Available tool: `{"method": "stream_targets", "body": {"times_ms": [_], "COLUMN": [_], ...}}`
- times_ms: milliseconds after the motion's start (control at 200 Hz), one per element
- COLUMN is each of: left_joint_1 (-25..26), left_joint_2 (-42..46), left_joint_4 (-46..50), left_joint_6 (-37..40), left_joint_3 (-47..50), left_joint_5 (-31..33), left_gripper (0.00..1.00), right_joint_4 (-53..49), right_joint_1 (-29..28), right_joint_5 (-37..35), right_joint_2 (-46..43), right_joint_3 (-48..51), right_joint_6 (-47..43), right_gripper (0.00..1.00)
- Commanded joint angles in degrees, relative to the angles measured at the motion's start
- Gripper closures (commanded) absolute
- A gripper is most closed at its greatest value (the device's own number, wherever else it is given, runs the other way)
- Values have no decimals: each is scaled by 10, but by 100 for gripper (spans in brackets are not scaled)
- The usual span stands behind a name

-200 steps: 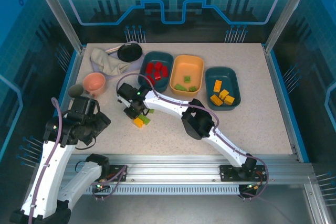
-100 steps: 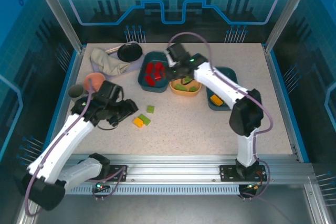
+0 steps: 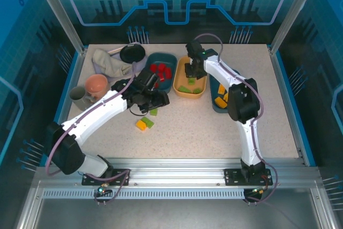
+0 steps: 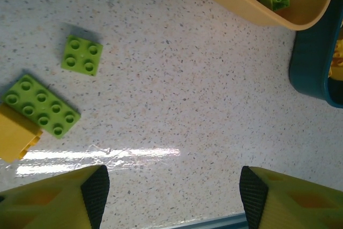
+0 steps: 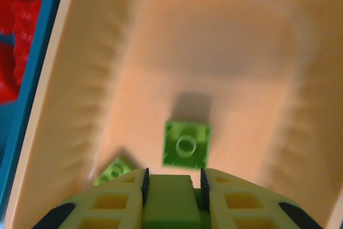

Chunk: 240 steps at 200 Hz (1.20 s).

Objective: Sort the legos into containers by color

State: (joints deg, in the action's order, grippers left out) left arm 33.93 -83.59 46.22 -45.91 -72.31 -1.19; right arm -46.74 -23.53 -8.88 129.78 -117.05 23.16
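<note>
Left wrist view: the left hand (image 4: 171,189) hangs above the table (image 4: 177,79) with its fingers (image 4: 48,202) spread wide and nothing between them. Three loose legos lie ahead of it and off to its left. A green square brick (image 4: 82,54) lies by itself. Nearer the hand, a green oblong brick (image 4: 41,112) touches a yellow brick (image 4: 16,134) along part of one long side. Farther ahead and to the hand's right sits the yellow-orange tub (image 4: 252,12), with a teal tub (image 4: 313,73) just beside it.

In the right wrist view, the right hand (image 5: 172,179) hangs over the yellow-orange tub, clamped on what looks like a held green piece (image 5: 171,205). Another green brick (image 5: 186,144) lies on the tub floor just ahead of its fingertips.

These bricks should be hard, very light and smooth-walled, with studs on top that offer no flat seat. The likely hold is from straight above, pinching two opposite side walls.

- **Square brick:** it looks easiest, being free on every side.
- **Oblong brick:** it wants a pinch across its narrow width, but the yellow neighbour crowds one wall there.

Being so light, a brick will probably skid if one finger lands first, so the hand should be centred. Nothing here seems fragile, so a short drop into a tub should do no harm.
</note>
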Motion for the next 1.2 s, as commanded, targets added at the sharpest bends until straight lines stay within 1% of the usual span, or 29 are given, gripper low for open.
{"method": "stream_targets", "body": {"times_ms": [0, 105, 220, 355, 455, 555, 640, 700, 735, 880, 980, 1045, 1195], "left_joint_1": [13, 15, 16, 14, 10, -6, -27, -42, -49, -62, -72, -76, -77], "left_joint_2": [-19, -27, -37, -60, -79, -93, -103, -115, -124, -174, -201, -216, -248], "left_joint_4": [4, 12, 35, 59, 65, 65, 58, 49, 45, 38, 22, 11, -9], "left_joint_6": [24, 29, 43, 65, 85, 97, 104, 115, 123, 154, 161, 167, 184], "left_joint_3": [-20, -20, -26, -37, -39, -33, -22, -20, -22, -30, -22, -19, -23], "left_joint_5": [15, 26, 50, 68, 72, 74, 67, 55, 51, 59, 52, 50, 49], "left_gripper": [31, 31, 30, 28, 27, 26, 25, 24, 24, 25, 26, 26, 30], "right_joint_4": [-38, -51, -73, -83, -82, -91, -89, -71, -54, 54, 125, 162, 193], "right_joint_1": [13, 18, 26, 30, 30, 27, 21, 14, 10, -16, -33, -44, -62], "right_joint_5": [-16, -17, 0, 31, 50, 57, 53, 48, 47, 54, 89, 118, 177], "right_joint_2": [60, 108, 157, 179, 164, 135, 88, 40, -7, -194, -312, -379, -494], "right_joint_3": [-81, -139, -200, -238, -238, -235, -212, -169, -137, 90, 245, 345, 492], "right_joint_6": [5, 3, 6, 4, 1, -2, -6, -9, -11, -14, -6, -3, 10], "right_gripper": [78, 76, 74, 68, 60, 50, 48, 48, 48, 49, 47, 45, 43]}}
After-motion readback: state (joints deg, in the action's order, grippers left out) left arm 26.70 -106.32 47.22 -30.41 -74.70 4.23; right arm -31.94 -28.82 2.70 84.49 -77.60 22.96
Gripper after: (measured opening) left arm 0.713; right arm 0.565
